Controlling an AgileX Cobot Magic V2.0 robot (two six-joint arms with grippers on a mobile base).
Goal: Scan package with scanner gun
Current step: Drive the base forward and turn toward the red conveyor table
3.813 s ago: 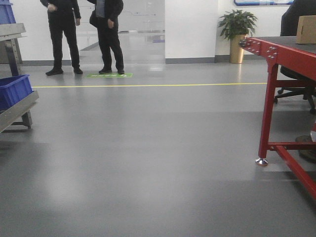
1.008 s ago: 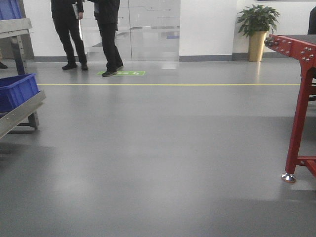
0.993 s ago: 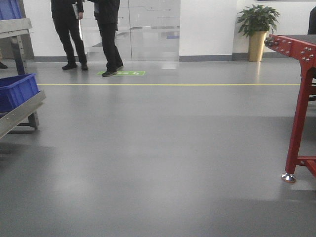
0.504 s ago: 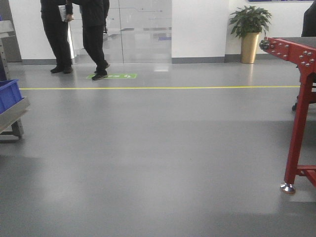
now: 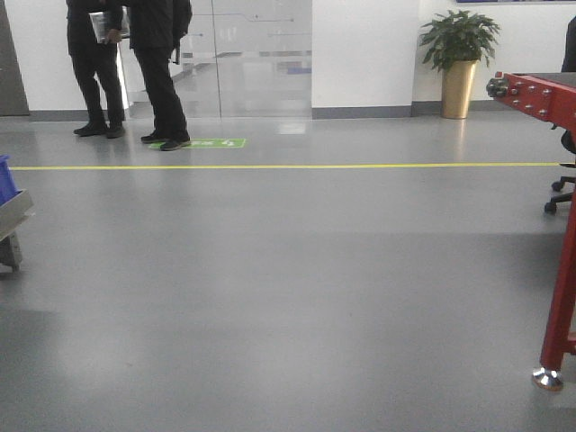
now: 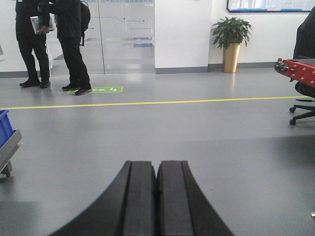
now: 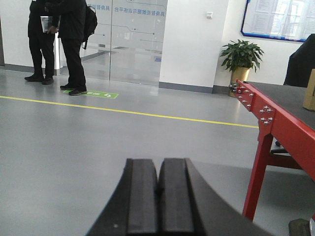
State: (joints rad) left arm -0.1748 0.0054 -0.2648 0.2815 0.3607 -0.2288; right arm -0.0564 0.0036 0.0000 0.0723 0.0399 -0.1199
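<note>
In the right wrist view, a tan sliver of the package (image 7: 310,89) stands on the dark top of the red table (image 7: 268,117), cut off by the frame's right edge; no label shows. The scanner gun is out of view. My left gripper (image 6: 157,164) hangs above bare grey floor, its black fingers pressed together with nothing between them. My right gripper (image 7: 158,162) is likewise shut and empty, left of the red table's leg and well short of the package.
Red table end (image 5: 538,94) and its leg (image 5: 560,310) stand at right, with an office chair base (image 5: 562,187) behind. A blue bin on a metal cart (image 5: 7,211) is at left. Two people in black (image 5: 155,67) and a potted plant (image 5: 457,56) stand beyond the yellow floor line (image 5: 288,166).
The whole scene has slid in the front view: the cart with the blue bin is almost out at left, the red table leg is further right and lower. The people shifted slightly.
</note>
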